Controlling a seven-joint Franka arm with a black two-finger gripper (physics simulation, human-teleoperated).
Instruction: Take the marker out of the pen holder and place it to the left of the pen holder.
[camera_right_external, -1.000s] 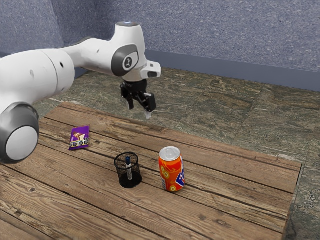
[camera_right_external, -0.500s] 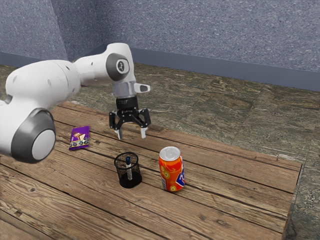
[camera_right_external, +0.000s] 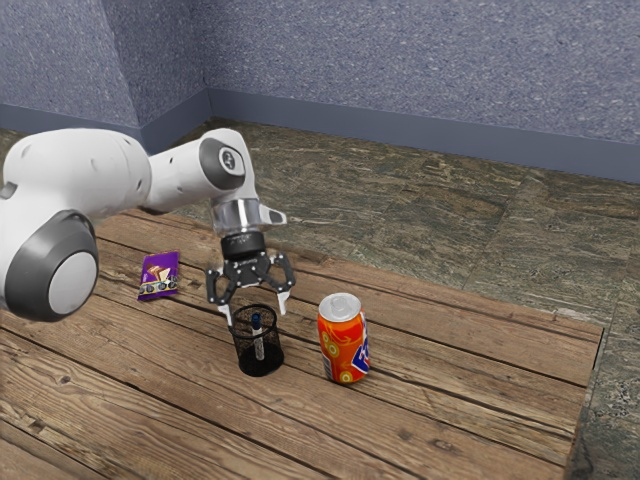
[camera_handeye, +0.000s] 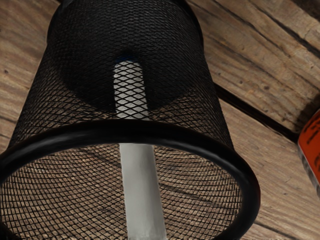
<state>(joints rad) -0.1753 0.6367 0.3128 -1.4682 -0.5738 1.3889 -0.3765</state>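
Well, the hand (camera_right_external: 256, 314) gapes wide and empty over the holder (camera_right_external: 274, 352), with the marker (camera_right_external: 260, 346) standing inside; it seems to straddle the rim (camera_handeye: 125, 131), so closing there might snag that and topple both.

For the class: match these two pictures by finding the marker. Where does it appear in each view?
Exterior view: the marker stands in the pen holder, below the picture's middle and a little toward the exterior view's left.
Wrist view: the marker is the pale shaft in the holder, partly seen through the mesh.
Shared landmark: the pen holder, black mesh with a round rim.
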